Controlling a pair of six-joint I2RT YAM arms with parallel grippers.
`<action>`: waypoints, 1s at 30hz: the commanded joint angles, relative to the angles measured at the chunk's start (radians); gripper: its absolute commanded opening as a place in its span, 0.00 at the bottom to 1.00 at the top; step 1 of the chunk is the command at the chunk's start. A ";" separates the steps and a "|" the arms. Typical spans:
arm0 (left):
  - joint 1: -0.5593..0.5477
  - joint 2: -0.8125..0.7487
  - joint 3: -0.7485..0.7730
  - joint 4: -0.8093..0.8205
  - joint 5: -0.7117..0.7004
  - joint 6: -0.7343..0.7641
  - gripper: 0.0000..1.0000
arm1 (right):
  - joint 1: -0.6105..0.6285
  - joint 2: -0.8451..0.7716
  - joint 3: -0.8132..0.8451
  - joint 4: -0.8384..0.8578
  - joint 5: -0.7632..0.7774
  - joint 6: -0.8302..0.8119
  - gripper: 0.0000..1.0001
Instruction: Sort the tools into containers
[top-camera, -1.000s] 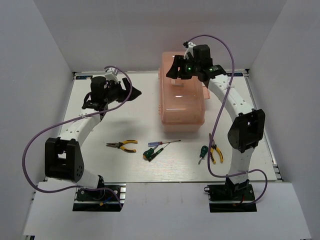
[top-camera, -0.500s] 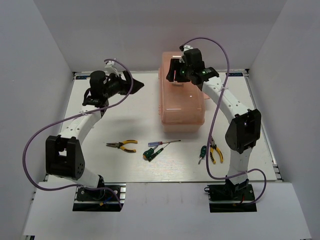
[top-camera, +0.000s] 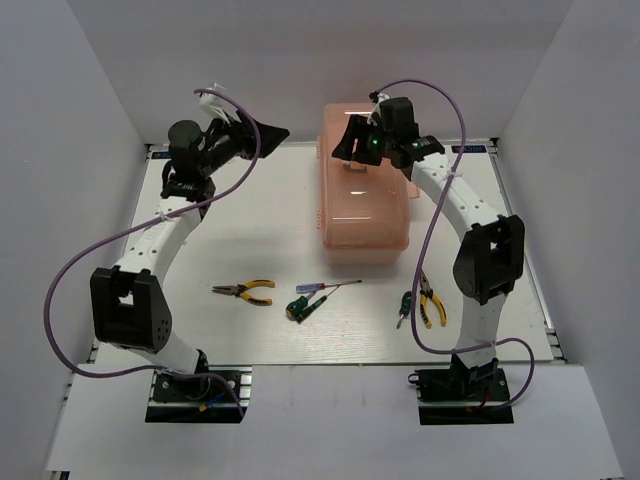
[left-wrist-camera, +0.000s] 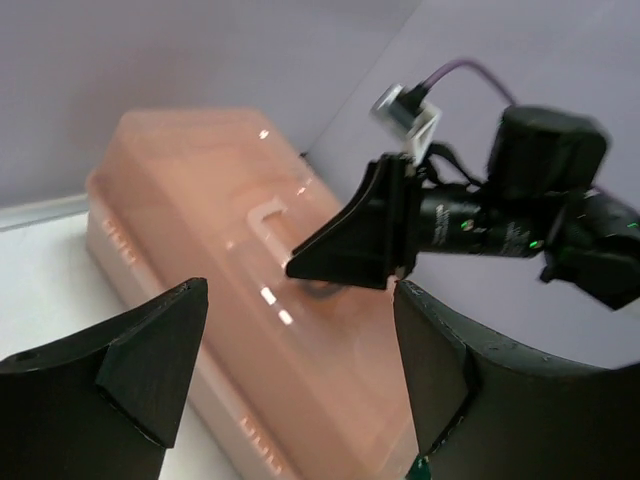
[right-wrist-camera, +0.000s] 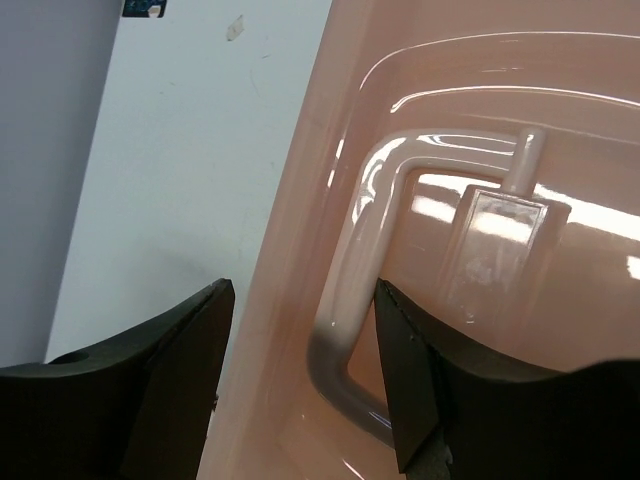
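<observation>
top view: the salmon-pink toolbox stands shut at the far middle of the desk. all six tools lie on the desk, in a loose row near the front and apart from the box. the left pliers lie furthest left. the stubby green screwdriver is next, with another green screwdriver and the thin red-and-blue screwdriver just beside it. the third green screwdriver and the right pliers lie close together by the right arm. the left pincer hangs raised above the far left of the desk, aimed toward the box and well apart from it. the right pincer is over the far left part of the lid.

left wrist view: the left pincer's two dark fingers are spread wide with nothing between them. past them are the box's side and lid, and the right pincer above the lid.

right wrist view: the right pincer's fingers are parted and empty. they frame the near end of the pale lid handle, which lies flat in its recess. the clear latch tab sits beside it. whether the fingers touch the lid cannot be told.
</observation>
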 joint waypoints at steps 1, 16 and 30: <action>-0.004 0.040 0.081 0.093 0.049 -0.077 0.85 | -0.004 0.035 -0.012 0.015 -0.158 0.078 0.64; -0.059 0.408 0.378 0.159 0.212 -0.284 0.85 | -0.071 0.035 0.026 0.105 -0.330 0.148 0.59; -0.151 0.551 0.553 0.006 0.239 -0.287 0.86 | -0.093 0.036 0.012 0.177 -0.433 0.207 0.58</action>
